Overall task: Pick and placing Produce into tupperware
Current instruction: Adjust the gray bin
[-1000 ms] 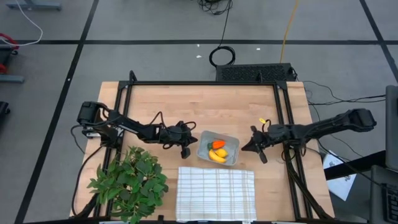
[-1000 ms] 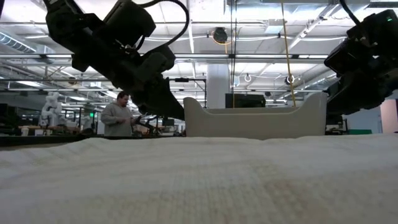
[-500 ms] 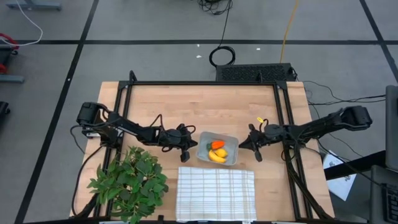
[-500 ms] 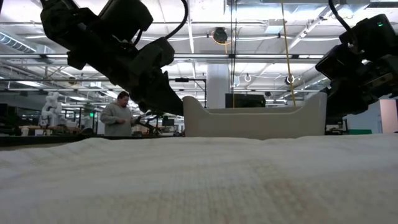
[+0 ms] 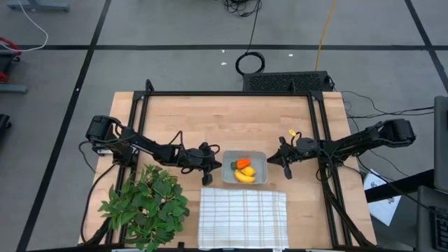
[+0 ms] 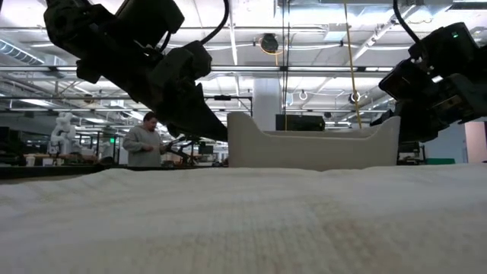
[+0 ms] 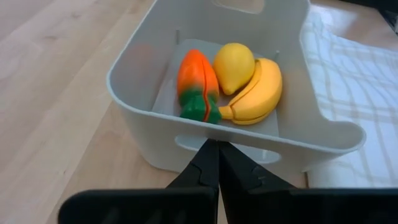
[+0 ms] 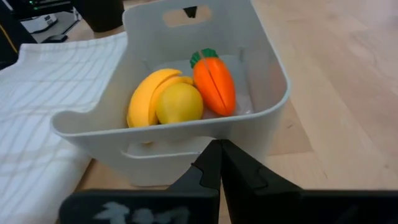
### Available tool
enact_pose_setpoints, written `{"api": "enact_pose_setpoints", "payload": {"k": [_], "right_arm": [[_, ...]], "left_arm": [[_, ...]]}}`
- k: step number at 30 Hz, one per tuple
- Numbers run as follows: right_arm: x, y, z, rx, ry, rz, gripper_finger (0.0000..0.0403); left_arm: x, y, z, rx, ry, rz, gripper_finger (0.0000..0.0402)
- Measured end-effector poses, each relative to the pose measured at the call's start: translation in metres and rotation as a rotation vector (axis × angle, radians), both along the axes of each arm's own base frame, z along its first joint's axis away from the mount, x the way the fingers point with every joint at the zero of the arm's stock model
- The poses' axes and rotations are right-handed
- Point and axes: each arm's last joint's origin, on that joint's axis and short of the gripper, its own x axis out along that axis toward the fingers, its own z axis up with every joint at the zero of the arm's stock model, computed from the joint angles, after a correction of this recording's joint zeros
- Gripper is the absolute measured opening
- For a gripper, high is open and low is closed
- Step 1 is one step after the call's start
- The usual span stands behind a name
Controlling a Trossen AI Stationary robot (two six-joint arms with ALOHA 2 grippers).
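Between both pincers: tupperware, grey opaque plastic, rounded corners, cut-out handle slots at ends; long axis runs pincer to pincer. Left gripper pinched tight, empty, tips just off near end wall. Right gripper same, closed on nothing, tips at opposite end wall. Neither arm clearly nearer. Inside tub, straight ahead of each pincer: carrot, glossy orange, green top; banana, curved, smooth yellow; lemon, rounded, between them. All produce looks placed. Checked cloth beside tub; leafy plant beyond left pincer.

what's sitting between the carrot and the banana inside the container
The lemon lies between the carrot and the banana, touching both, inside the tupperware; the left wrist view shows it.
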Motion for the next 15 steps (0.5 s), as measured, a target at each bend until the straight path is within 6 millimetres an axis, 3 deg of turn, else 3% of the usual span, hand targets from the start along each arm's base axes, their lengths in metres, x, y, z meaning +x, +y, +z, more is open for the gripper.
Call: {"api": "enact_pose_setpoints", "payload": {"k": [15], "right_arm": [[0.0007,-0.0017,-0.0001,0.004,-0.005,-0.008,0.0000]], "left_arm": [[-0.0002,-0.0022,0.0002,-0.002,-0.002,-0.003,0.0000]]}}
